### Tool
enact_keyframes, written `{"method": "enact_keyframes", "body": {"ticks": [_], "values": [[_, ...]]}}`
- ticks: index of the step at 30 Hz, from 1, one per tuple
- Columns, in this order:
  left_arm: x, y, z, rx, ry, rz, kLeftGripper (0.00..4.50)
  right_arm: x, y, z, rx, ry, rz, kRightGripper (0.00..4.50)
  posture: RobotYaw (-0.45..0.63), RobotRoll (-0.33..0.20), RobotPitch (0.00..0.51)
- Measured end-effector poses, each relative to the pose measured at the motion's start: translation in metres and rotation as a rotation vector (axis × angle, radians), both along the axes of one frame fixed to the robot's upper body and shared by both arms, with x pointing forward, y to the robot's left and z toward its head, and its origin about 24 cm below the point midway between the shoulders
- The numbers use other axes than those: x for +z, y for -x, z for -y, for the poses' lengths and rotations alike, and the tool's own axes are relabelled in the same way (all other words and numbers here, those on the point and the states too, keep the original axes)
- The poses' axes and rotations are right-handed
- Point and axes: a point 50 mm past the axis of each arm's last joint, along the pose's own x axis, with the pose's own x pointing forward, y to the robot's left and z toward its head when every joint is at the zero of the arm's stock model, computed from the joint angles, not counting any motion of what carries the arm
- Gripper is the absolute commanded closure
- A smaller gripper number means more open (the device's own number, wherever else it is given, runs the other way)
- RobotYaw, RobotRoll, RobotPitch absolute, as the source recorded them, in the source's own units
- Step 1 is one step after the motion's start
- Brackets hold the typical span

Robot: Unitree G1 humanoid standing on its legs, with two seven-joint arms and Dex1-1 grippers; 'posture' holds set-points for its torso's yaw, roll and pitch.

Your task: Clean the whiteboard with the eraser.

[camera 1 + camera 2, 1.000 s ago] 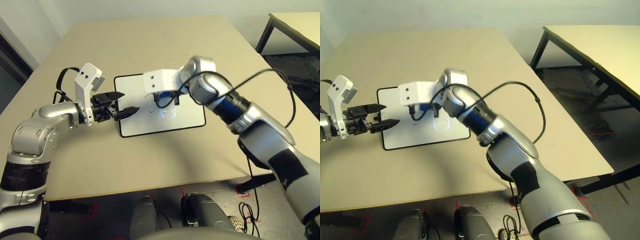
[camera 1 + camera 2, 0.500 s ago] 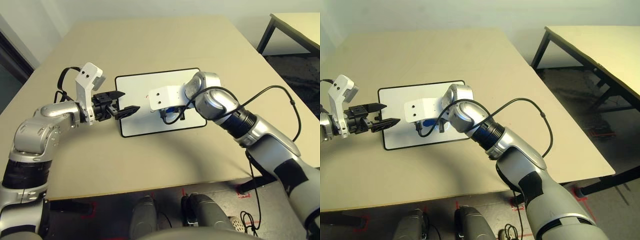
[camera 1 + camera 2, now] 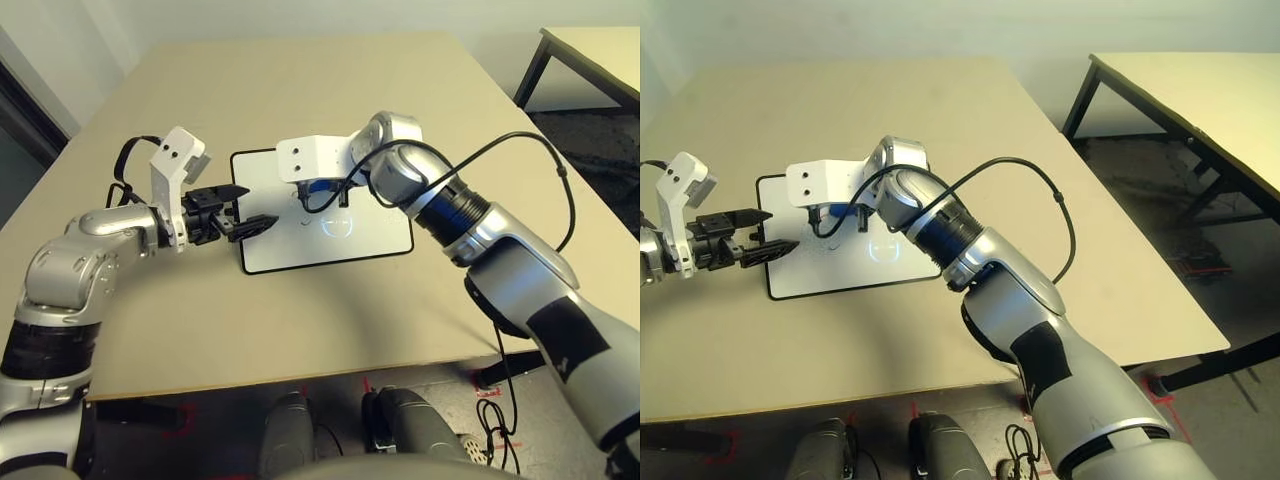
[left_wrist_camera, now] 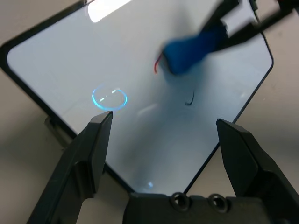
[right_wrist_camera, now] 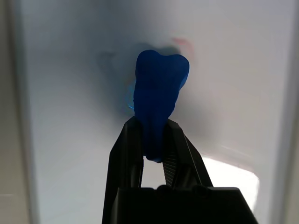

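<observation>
I see the whiteboard [image 3: 330, 235] as plain white with a thin black frame, sitting at the centre of the left eye frame on a pale beige table [image 3: 300, 90]. On its white face I make out a short red stroke [image 4: 157, 66] and a small dark curl [image 4: 190, 99] in the left wrist picture, plus a pale blue ring of reflected light [image 4: 109, 98]. The eraser [image 5: 160, 88] is solid bright blue, unpatterned. The fingers [image 5: 128, 154] gripping it are matte black. My left gripper [image 3: 250, 207] is black too, its camera housing [image 3: 178, 170] white. Both forearms [image 3: 90, 235] read silver, and the right carries a black cable [image 3: 520, 150].
</observation>
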Motion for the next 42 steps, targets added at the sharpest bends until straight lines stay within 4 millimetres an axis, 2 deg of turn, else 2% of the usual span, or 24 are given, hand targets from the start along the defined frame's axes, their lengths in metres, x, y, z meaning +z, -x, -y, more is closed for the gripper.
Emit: {"method": "enact_keyframes", "body": {"ticks": [3,7,9,12,14,18,21,25,30,36,39,42], "values": [[0.0,0.001,-0.002,0.008,-0.007,-0.007,0.0,-0.012,0.01,-0.001,0.026,0.025,-0.037,3.93,0.08,0.0,0.086],[0.002,0.002,-0.005,0.018,-0.013,-0.006,0.0,-0.009,0.008,-0.004,0.02,0.029,-0.027,3.93,0.09,0.0,0.087],[0.002,0.003,-0.008,0.027,-0.018,-0.009,0.0,-0.001,-0.001,-0.012,0.005,0.018,0.008,3.93,0.09,0.0,0.086],[0.002,0.003,-0.008,0.028,-0.018,-0.007,0.0,0.025,-0.015,-0.026,-0.017,-0.032,0.119,3.93,0.09,0.0,0.086],[0.003,0.003,-0.008,0.03,-0.018,-0.006,0.0,0.032,-0.02,-0.029,-0.025,-0.056,0.156,3.93,0.09,0.0,0.088],[0.002,0.004,-0.01,0.038,-0.016,-0.007,0.0,0.019,-0.016,-0.025,0.005,-0.051,0.104,3.93,0.09,0.0,0.088],[0.002,0.006,-0.01,0.042,-0.017,-0.007,0.0,0.0,-0.003,-0.006,0.047,-0.009,0.035,3.93,0.09,0.0,0.09],[0.002,0.006,-0.01,0.043,-0.018,-0.005,0.0,-0.01,0.007,0.003,0.059,0.036,-0.001,3.93,0.08,0.0,0.089],[0.003,0.005,-0.009,0.038,-0.016,0.0,0.0,-0.003,-0.002,-0.002,0.02,0.035,0.028,3.93,0.07,0.0,0.086],[0.005,0.004,-0.008,0.032,-0.014,0.004,0.0,0.037,-0.024,-0.017,-0.045,-0.066,0.164,3.93,0.07,0.0,0.085],[0.004,0.004,-0.007,0.029,-0.008,0.002,0.0,0.032,-0.022,-0.018,-0.03,-0.068,0.142,3.93,0.07,0.0,0.085],[0.003,0.003,-0.007,0.028,-0.006,0.0,0.0,0.012,-0.009,-0.007,0.019,-0.03,0.065,3.93,0.07,0.0,0.087]]}}
